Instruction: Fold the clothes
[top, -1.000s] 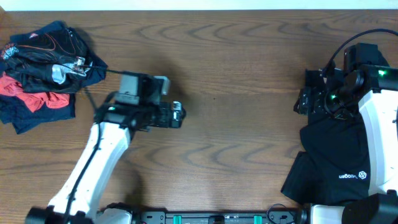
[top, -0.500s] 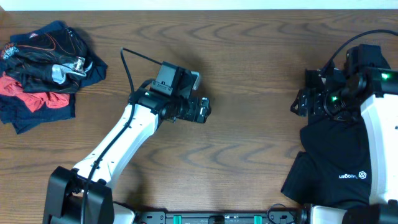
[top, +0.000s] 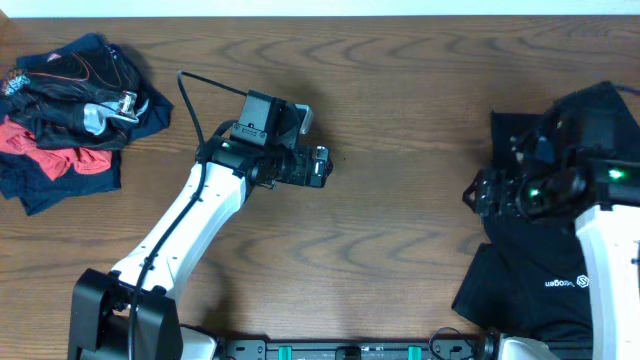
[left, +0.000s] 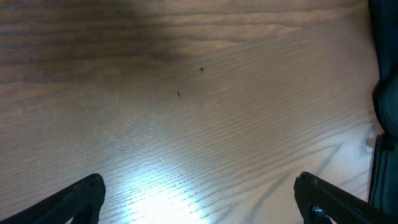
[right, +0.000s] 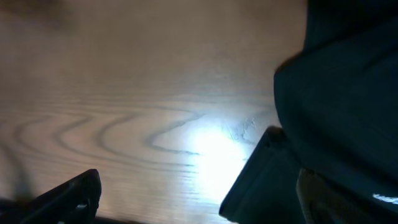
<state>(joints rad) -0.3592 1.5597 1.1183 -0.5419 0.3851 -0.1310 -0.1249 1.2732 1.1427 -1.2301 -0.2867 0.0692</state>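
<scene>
A black T-shirt (top: 535, 255) with a small white logo (top: 568, 283) lies crumpled at the table's right edge. In the right wrist view it (right: 339, 87) fills the right side, with a folded corner reaching toward the jaws. My right gripper (top: 472, 195) hovers open at the shirt's left edge; in its own view (right: 199, 205) one finger is over bare wood and the other over the black cloth. My left gripper (top: 325, 166) is open above bare wood left of the table's middle, holding nothing (left: 202, 202). More clothes (top: 70, 110), black, red and navy, are piled at the far left corner.
Brown wooden table (top: 400, 120) with bare wood between the two arms. A dark shape (left: 387, 106) shows at the right edge of the left wrist view. The left arm's white link (top: 175, 240) runs diagonally from the front edge.
My left arm swung right, away from the pile toward the table's middle. My right arm moved toward the front along the shirt's left edge, uncovering more black cloth behind it. Both grippers stayed open.
</scene>
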